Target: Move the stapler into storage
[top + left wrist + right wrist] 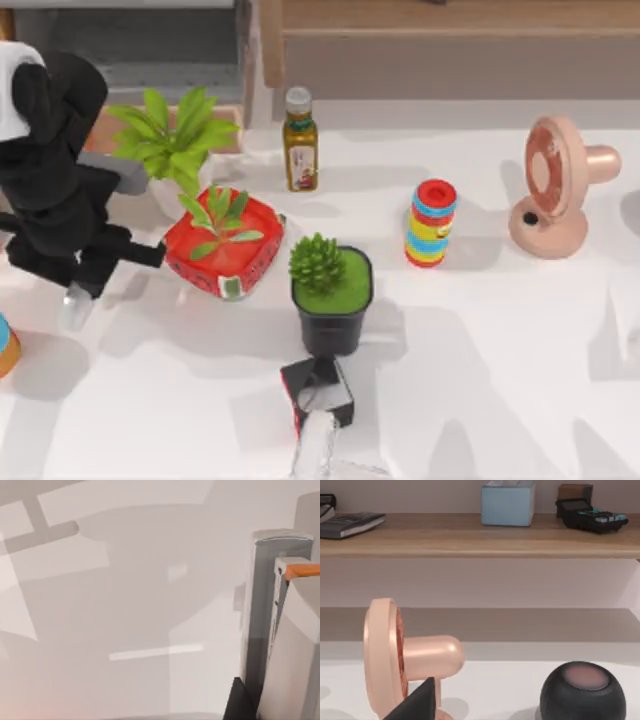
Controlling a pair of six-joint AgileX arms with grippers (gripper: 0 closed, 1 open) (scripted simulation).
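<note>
Left gripper (78,296) hangs low over the left part of the white table (480,340), at the tip of the black arm that comes in from the upper left of the top view. Spread or pressed together? Closed on the stapler, the pale blur right at its tip. Its own wrist view gives bare tabletop, shadows, and a pale upright panel with an orange tab (280,605) at the right of that frame, which is the stapler.

Just beside the arm sits a red watermelon-patterned pot (225,255) with a small plant, and above that a leafy green plant (170,135). At the left edge, an orange-and-blue object (4,345) is cut off by the frame.

Now the bottom centre of the top view: a pale bar lying on the table, its lower end cut by the frame edge, well apart from the left gripper. Touching its upper end is a small black box with a red edge (318,388), and above that a black pot with a green succulent (331,300).

Upper centre, an oil bottle (300,140) carries a white label with red on it; the writing is unreadable. To the right stand a stack of coloured rings (431,222) and a pink desk fan (555,185).

Right gripper (421,700) shows as a dark wedge before the fan in its wrist view, its state unclear, with a dark round speaker (582,692) nearby and a calculator (592,517) on the wooden shelf (470,535).
</note>
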